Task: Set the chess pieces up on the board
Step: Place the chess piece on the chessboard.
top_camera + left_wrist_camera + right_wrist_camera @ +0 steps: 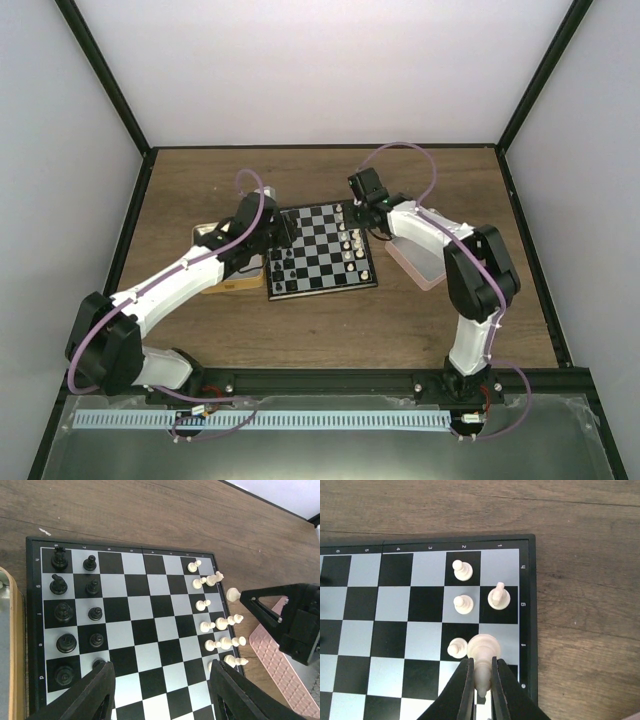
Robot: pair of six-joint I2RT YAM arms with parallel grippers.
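Note:
The board (318,264) lies mid-table, black chess pieces (66,612) in two columns on its left side and cream chess pieces (220,624) along its right side. My right gripper (481,661) is shut on a cream piece (483,650), held tilted, base forward, low over the board's (395,605) edge column next to a cream pawn (456,648). A knight (498,597) and two more pawns (462,570) stand beyond it. My left gripper (162,690) hangs open over the board's (150,630) left side, nothing between its fingers (95,690).
A pink tray (415,262) lies just right of the board, under the right arm. A tan tray (215,238) sits at the board's left, mostly under the left arm. Bare wooden tabletop (330,320) surrounds the board; dark frame posts and pale walls enclose the table.

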